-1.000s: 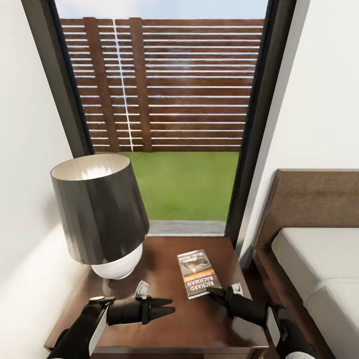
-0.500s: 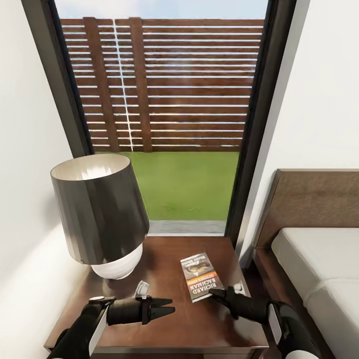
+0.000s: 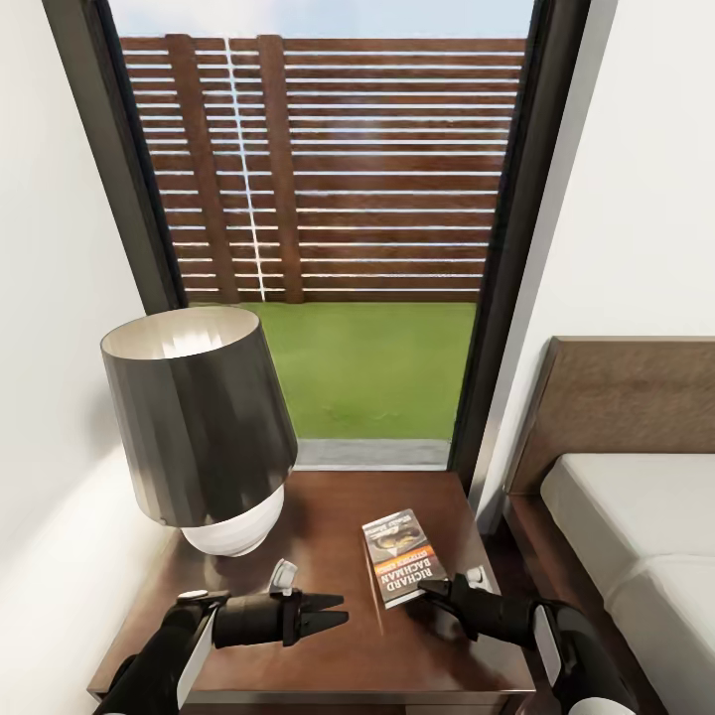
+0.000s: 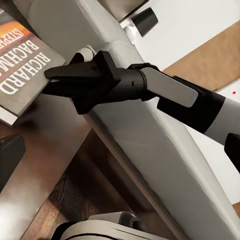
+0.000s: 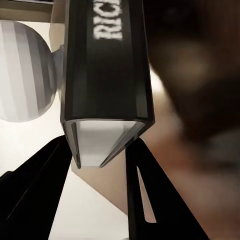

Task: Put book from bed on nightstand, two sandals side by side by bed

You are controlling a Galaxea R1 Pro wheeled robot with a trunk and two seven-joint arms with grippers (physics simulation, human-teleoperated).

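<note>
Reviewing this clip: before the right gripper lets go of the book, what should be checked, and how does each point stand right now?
1. Book over the nightstand top, not past an edge: ok.
2. Book lying flat on the wood: cannot tell; the right wrist view shows its near end between the fingers, possibly raised.
3. Right gripper shut on the book's near end: ok.
4. Lamp apart from the book: ok.
5. Left gripper apart from the book, holding nothing: ok.
6. Room behind the right arm to draw back beside the bed: cannot tell.
</note>
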